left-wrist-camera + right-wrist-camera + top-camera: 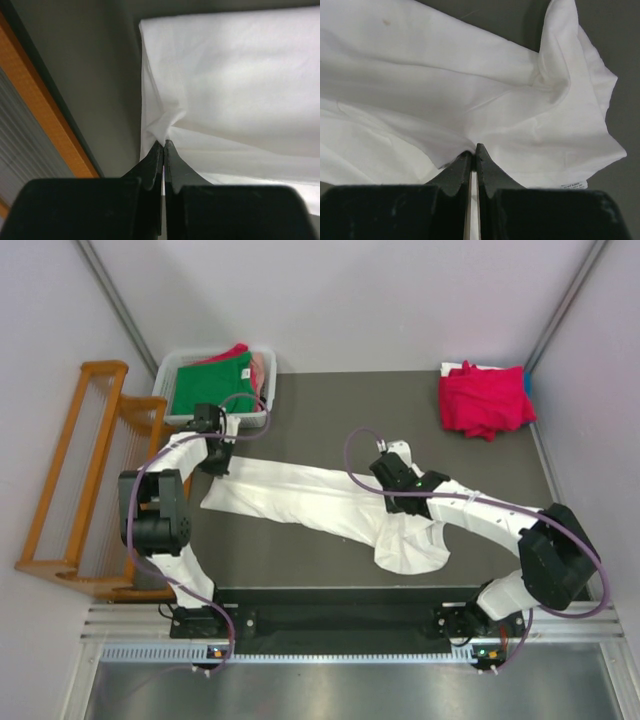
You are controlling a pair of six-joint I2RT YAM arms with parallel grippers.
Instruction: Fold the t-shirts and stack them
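1. The left gripper (163, 146) is pinched tight on the white t-shirt (300, 502) at its left edge, just by the basket (163, 380) with a green t-shirt (210, 385) in it.
2. The shirt's stretched across mid-table (330, 410).
3. The right gripper (475, 149) is clamped on its bunched right end.
4. The red t-shirts (483, 400) are heaped in the far right corner.

We see our right gripper (474, 150) at bottom centre, its black fingers pressed together on a pinched fold of the white t-shirt (445, 90). The rumpled cloth fills most of the frame. Dark table (620, 60) shows at upper right. A small label (572, 185) sits at lower right.
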